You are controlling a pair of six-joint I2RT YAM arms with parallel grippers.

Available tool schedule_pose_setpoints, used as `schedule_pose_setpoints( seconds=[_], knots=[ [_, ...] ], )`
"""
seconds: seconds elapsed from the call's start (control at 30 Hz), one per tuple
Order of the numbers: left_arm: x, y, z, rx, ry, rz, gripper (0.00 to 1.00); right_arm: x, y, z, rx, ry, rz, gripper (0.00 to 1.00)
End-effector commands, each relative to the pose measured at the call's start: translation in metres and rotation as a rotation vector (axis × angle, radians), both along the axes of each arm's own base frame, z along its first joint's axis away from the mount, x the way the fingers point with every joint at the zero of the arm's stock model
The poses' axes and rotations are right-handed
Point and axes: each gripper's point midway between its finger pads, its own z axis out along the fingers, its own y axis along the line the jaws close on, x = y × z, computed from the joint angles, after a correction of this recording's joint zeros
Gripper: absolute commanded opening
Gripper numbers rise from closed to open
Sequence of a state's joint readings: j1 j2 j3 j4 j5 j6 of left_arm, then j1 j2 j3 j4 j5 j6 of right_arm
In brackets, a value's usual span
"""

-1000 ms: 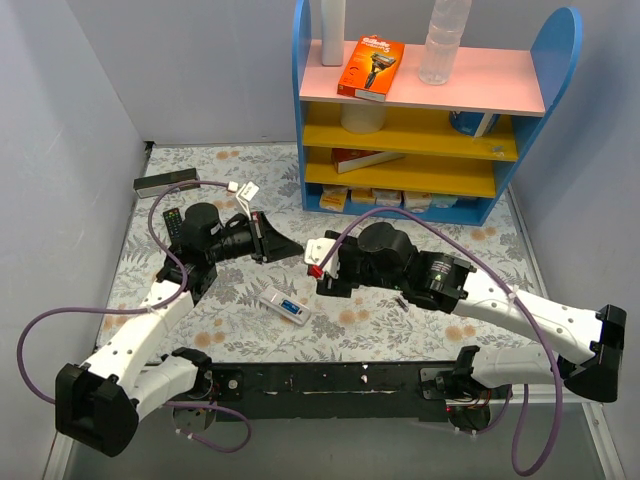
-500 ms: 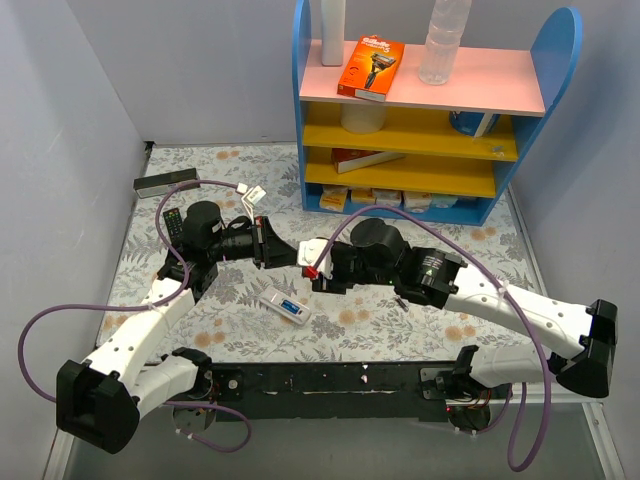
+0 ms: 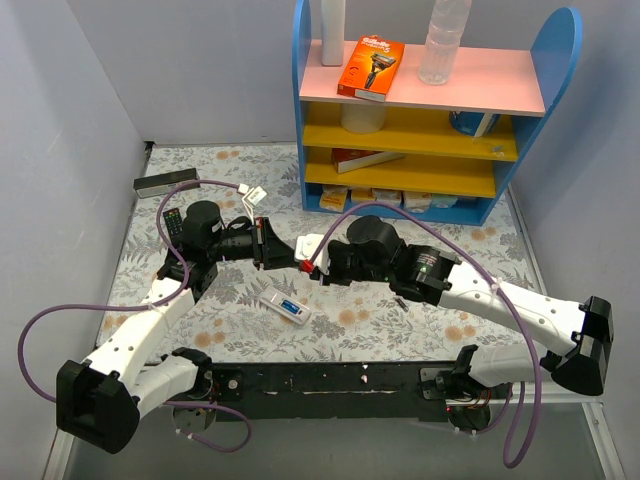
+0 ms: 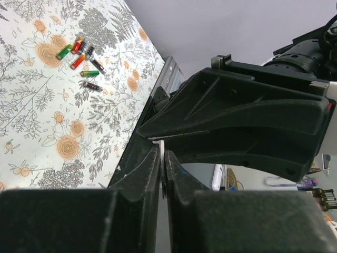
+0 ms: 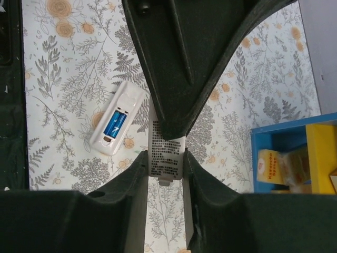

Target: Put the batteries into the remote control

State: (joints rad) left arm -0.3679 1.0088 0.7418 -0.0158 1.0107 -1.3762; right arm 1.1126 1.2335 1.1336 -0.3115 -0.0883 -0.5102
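The white remote control (image 3: 286,308) lies face down on the floral mat, its open compartment showing a blue cell (image 5: 117,124). Its thin white back cover (image 5: 164,142), printed with small text, hangs above the mat between both grippers. My left gripper (image 4: 162,158) is shut on the cover's far end, and only a white sliver of it shows between those pads. My right gripper (image 5: 166,155) has its fingers pressed against the cover's two long edges. In the top view the two grippers meet at the cover (image 3: 308,245). Several loose batteries (image 4: 81,55) lie in a cluster on the mat.
A blue shelf unit (image 3: 430,110) with pink and yellow boards stands at the back right, carrying an orange box (image 3: 370,66) and a bottle (image 3: 442,40). A black remote (image 3: 172,222) and a long dark box (image 3: 163,180) lie at the back left. Purple cables loop around both arms.
My right gripper has moved left to meet the left gripper and narrowed its jaws onto the back cover. The left gripper has stayed shut on the cover, and the remote has not moved.
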Motion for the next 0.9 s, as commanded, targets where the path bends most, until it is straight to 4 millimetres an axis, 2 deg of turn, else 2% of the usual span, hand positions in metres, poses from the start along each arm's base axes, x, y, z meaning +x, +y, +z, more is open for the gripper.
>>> schedule_pose_setpoints(
  seconds=[0.0, 0.13, 0.17, 0.2, 0.27, 0.3, 0.33, 0.4, 0.43, 0.47, 0.5, 0.57, 0.7, 0.73, 0.77, 0.83, 0.87],
  knots=[
    [0.007, 0.000, 0.012, -0.006, -0.030, 0.028, 0.15, 0.000, 0.007, 0.015, 0.048, 0.019, -0.003, 0.20],
    [0.022, 0.005, -0.002, 0.053, -0.007, 0.130, 0.34, -0.004, 0.005, 0.003, 0.025, 0.075, -0.021, 0.06],
    [0.027, 0.007, -0.005, 0.069, 0.001, 0.164, 0.45, -0.004, 0.004, 0.000, 0.020, 0.089, -0.028, 0.04],
    [0.041, 0.015, -0.017, 0.119, 0.022, 0.270, 0.49, -0.005, 0.003, -0.004, 0.009, 0.108, -0.039, 0.03],
    [0.053, 0.026, -0.025, 0.171, 0.031, 0.386, 0.58, -0.006, 0.003, -0.014, -0.015, 0.162, -0.064, 0.02],
    [0.057, 0.035, -0.035, 0.215, 0.057, 0.447, 0.67, -0.007, 0.003, -0.017, -0.024, 0.186, -0.077, 0.01],
    [0.070, 0.050, -0.037, 0.255, 0.039, 0.574, 0.70, -0.009, 0.002, -0.020, -0.044, 0.231, -0.100, 0.01],
    [0.075, 0.070, -0.053, 0.320, 0.070, 0.695, 0.75, -0.009, 0.001, -0.041, -0.115, 0.298, -0.141, 0.01],
    [0.083, 0.087, -0.060, 0.362, 0.064, 0.797, 0.75, -0.011, -0.001, -0.045, -0.147, 0.327, -0.156, 0.01],
    [0.082, 0.095, -0.061, 0.375, 0.057, 0.838, 0.75, -0.013, 0.000, -0.059, -0.188, 0.386, -0.187, 0.01],
    [0.080, 0.104, -0.075, 0.417, 0.078, 0.876, 0.75, -0.013, 0.000, -0.064, -0.207, 0.411, -0.206, 0.01],
    [0.082, 0.122, -0.087, 0.467, 0.079, 0.963, 0.75, -0.016, 0.001, -0.076, -0.259, 0.488, -0.269, 0.01],
    [0.076, 0.143, -0.123, 0.538, 0.126, 1.053, 0.76, -0.017, 0.005, -0.090, -0.344, 0.576, -0.345, 0.01],
    [0.072, 0.149, -0.139, 0.563, 0.150, 1.071, 0.76, -0.017, 0.007, -0.093, -0.360, 0.599, -0.365, 0.01],
    [0.069, 0.151, -0.147, 0.561, 0.176, 1.093, 0.78, -0.016, 0.009, -0.105, -0.406, 0.617, -0.389, 0.01],
    [0.067, 0.160, -0.155, 0.559, 0.195, 1.145, 0.79, -0.017, 0.009, -0.104, -0.458, 0.642, -0.426, 0.01],
    [0.062, 0.164, -0.166, 0.575, 0.216, 1.158, 0.80, -0.016, 0.008, -0.117, -0.512, 0.650, -0.448, 0.01]
  ],
)
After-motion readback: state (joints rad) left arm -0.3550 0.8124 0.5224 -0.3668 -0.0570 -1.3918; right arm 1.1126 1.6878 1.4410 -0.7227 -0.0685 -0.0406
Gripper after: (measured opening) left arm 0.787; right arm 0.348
